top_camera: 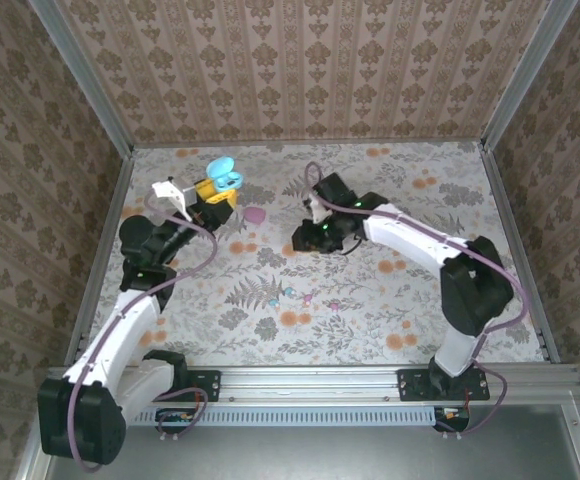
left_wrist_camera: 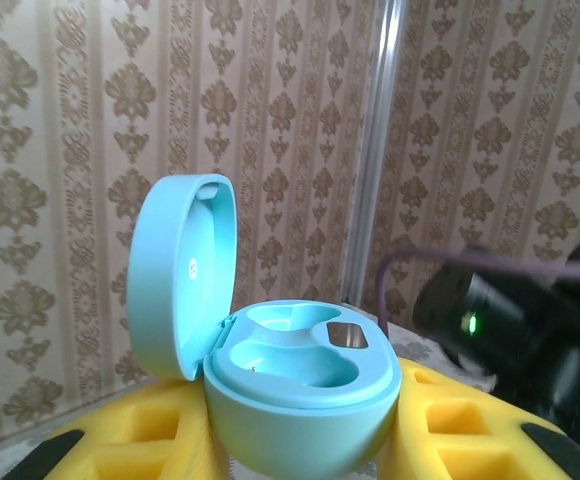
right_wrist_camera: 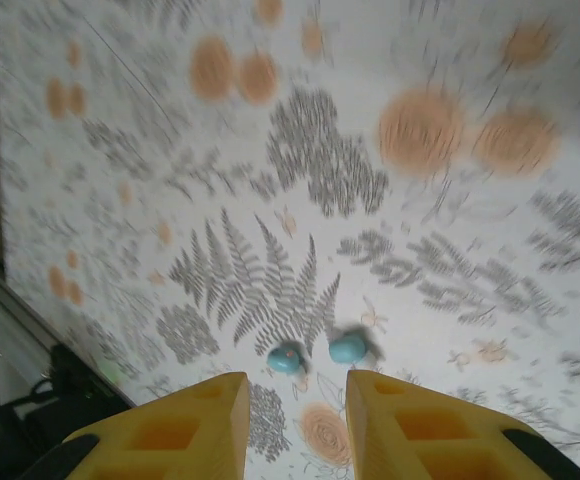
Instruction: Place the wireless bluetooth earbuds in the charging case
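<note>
Your left end effector (left_wrist_camera: 305, 445) is clenched on the charging case (left_wrist_camera: 290, 395), with its yellow foam-like fingers (left_wrist_camera: 155, 440) pressing the rounded base from both sides. The case is smooth, glossy teal plastic and egg-shaped. It sits mouth-up, and its lid (left_wrist_camera: 180, 275) is swung open and stands nearly upright on the left side of the base, long axis close to vertical. Two moulded wells and a small shiny square show inside.

Your right end effector (right_wrist_camera: 295, 405) is released, jaws apart with nothing between them, above the fern-and-flower printed surface (right_wrist_camera: 450, 250). The earbuds (right_wrist_camera: 286, 357) — two small rounded teal pieces — lie on that surface just beyond its fingertips, side by side with a slight gap, roughly in line with the opening. They are too blurred to tell which way they point
</note>
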You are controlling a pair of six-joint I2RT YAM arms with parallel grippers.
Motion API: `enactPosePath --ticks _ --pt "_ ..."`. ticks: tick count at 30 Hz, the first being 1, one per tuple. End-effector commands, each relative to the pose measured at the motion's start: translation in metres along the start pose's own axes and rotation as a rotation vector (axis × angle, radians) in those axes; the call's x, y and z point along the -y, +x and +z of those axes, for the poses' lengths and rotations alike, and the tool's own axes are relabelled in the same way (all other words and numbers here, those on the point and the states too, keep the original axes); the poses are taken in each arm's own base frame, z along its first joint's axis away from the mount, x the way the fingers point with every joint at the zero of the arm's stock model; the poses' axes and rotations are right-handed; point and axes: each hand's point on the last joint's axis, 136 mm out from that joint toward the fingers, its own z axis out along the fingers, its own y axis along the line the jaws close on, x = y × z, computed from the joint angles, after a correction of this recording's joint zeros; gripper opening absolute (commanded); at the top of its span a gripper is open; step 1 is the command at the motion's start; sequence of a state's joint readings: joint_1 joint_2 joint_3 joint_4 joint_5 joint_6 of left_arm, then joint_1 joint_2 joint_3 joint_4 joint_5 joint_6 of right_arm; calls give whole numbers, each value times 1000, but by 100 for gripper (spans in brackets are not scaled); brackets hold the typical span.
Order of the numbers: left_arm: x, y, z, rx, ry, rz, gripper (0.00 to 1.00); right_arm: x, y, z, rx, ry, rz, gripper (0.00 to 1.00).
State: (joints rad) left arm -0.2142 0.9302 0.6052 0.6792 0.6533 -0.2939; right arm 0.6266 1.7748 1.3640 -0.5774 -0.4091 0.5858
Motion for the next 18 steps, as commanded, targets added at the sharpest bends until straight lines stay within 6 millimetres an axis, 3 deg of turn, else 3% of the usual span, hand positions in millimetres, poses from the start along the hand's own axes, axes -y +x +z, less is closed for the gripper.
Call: enactPosePath --ticks 1,9,18 --pt "-7 -6 -11 17 -64 34 34 -8 17 23 -56 10 -5 36" --pt "-4 -21 -19 28 -91 86 34 9 27 71 -192 115 -114 37" --pt "-1 -25 -22 26 -96 99 34 14 30 88 -266 117 -207 41"
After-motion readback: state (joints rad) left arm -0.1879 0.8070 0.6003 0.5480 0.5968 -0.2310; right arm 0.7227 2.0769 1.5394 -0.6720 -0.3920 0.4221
